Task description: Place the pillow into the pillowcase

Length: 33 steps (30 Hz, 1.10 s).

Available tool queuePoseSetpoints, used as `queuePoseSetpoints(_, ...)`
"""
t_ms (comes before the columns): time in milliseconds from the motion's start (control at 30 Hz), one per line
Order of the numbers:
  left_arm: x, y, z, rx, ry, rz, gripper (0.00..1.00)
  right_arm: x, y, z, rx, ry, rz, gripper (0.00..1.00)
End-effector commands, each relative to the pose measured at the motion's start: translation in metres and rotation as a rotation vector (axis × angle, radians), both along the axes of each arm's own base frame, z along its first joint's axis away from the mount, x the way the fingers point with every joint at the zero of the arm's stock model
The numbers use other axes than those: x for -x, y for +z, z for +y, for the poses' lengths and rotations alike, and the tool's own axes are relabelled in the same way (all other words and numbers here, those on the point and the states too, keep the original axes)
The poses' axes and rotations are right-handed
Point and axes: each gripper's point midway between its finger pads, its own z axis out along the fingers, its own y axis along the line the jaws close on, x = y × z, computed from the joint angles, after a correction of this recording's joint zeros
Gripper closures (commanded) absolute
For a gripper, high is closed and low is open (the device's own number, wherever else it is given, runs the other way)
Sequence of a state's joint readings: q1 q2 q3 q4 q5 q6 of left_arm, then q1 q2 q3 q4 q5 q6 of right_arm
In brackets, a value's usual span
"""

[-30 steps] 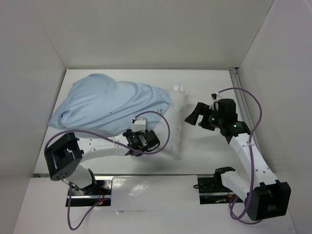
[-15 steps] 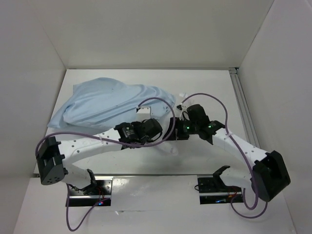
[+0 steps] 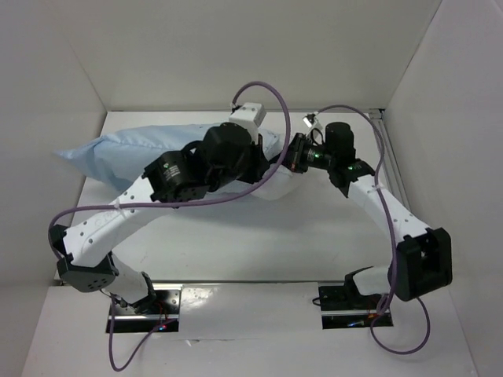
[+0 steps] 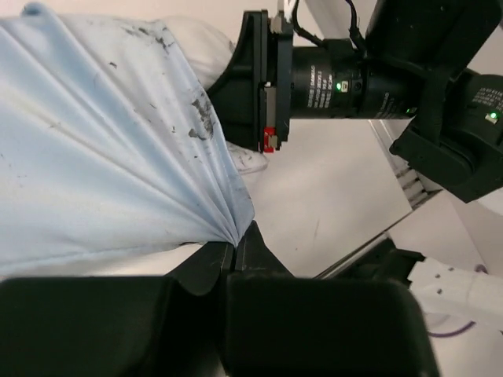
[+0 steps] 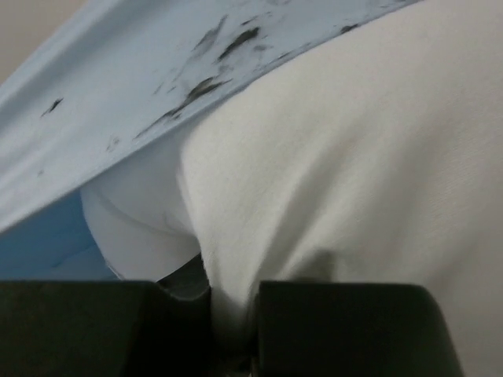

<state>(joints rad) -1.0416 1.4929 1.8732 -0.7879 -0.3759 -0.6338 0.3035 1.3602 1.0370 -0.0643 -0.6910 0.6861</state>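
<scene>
The light blue pillowcase (image 3: 118, 149) stretches across the back left of the table, its speckled cloth (image 4: 94, 173) fanning out from my left gripper (image 4: 234, 245), which is shut on a pinch of its edge. The white pillow (image 5: 354, 157) fills the right wrist view, partly under the blue pillowcase hem (image 5: 196, 55). My right gripper (image 5: 232, 306) is shut on a fold of the pillow. From above, only a little of the pillow (image 3: 275, 188) shows below the two wrists. The left gripper (image 3: 255, 153) and right gripper (image 3: 291, 157) meet at the case's mouth.
White walls close in the table (image 3: 236, 236) at the back and on both sides. A metal rail (image 3: 389, 169) runs along the right edge. The left arm (image 3: 118, 212) reaches diagonally over the table's middle, with purple cables looping above both wrists.
Both arms rose and came together above the table's middle and both grippers closed, the left on the pillowcase, the right on the pillow. The pillowcase got pulled taut and lifted.
</scene>
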Motion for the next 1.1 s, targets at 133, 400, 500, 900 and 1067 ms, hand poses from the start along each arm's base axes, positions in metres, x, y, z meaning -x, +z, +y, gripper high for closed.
queuePoseSetpoints(133, 0.053, 0.163, 0.007, 0.392, -0.223, -0.243, 1.0, 0.066, 0.013, -0.037, 0.132, -0.059, -0.112, 1.0)
queuePoseSetpoints(400, 0.017, 0.141, -0.015, 0.31, -0.195, -0.187, 1.0, 0.156, 0.035, -0.065, 0.181, -0.029, -0.048, 1.0)
queuePoseSetpoints(500, -0.044, 0.11, -0.032, 0.275, -0.21, -0.118, 1.0, 0.162, 0.032, -0.06, 0.131, -0.029, 0.039, 1.0)
queuePoseSetpoints(900, -0.187, -0.04, -0.055, 0.079, -0.164, 0.033, 0.16, 0.002, -0.071, -0.108, -0.024, -0.526, 0.284, 0.71)
queuePoseSetpoints(1067, -0.166, 0.001, -0.021, 0.016, -0.073, -0.092, 0.03, -0.051, -0.075, -0.167, 0.101, -0.704, 0.253, 0.1)
